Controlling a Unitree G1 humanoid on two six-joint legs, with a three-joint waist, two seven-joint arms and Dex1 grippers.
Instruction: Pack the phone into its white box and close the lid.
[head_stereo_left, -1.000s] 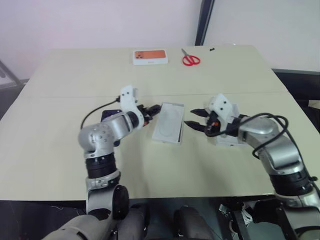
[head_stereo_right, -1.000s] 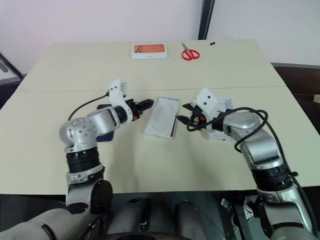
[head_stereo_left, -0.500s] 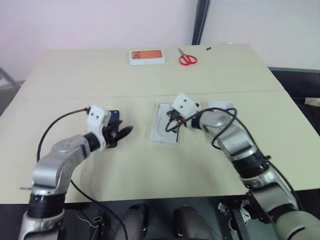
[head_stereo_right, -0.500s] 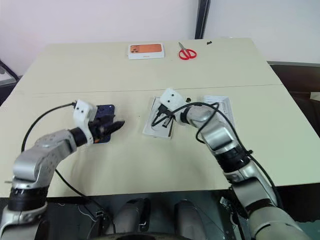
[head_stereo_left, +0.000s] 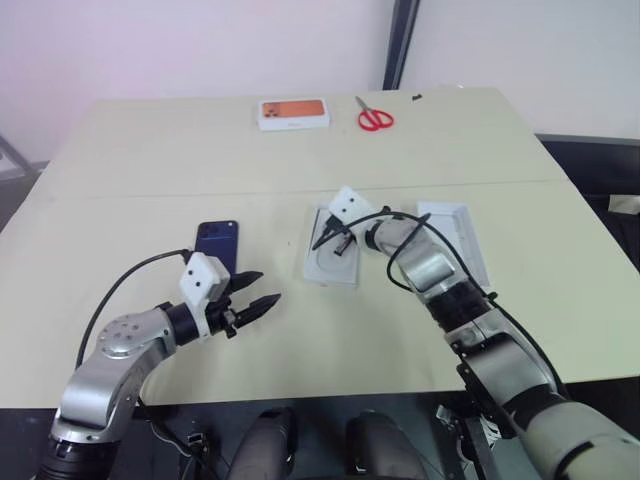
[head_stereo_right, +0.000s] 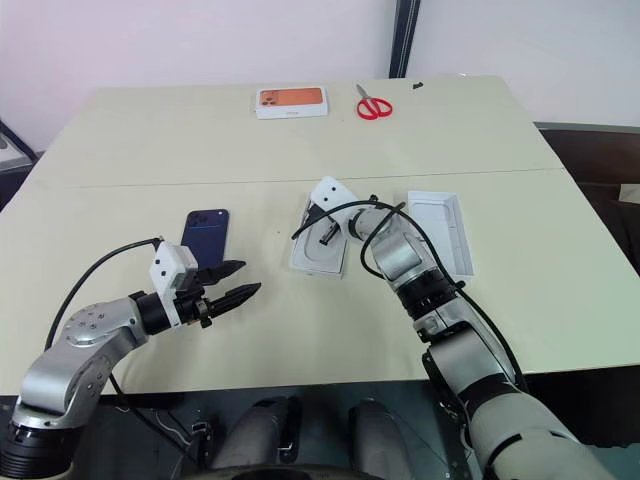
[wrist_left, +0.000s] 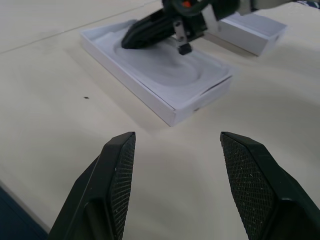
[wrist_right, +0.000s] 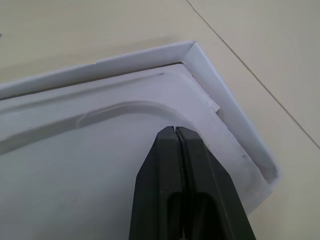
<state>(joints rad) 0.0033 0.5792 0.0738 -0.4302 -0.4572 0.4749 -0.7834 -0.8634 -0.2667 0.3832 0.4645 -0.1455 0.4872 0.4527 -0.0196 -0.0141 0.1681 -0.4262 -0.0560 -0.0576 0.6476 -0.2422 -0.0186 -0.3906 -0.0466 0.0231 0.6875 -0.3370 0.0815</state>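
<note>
— Where does the phone (head_stereo_left: 217, 243) lie?
— Flat on the desk (head_stereo_left: 150, 160), lengthwise away from the robot, just beyond the empty, part-open left hand (head_stereo_left: 257, 291).
— And the right hand (head_stereo_left: 321, 240)?
— Pinched shut, empty, inside the white box (head_stereo_left: 331, 281).

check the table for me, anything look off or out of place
Nothing is spilled or damaged. The one oddity: the white box holds a flat white insert, with the shut right gripper resting on it, while the phone lies bare on the table and the lid lies separately.
</note>
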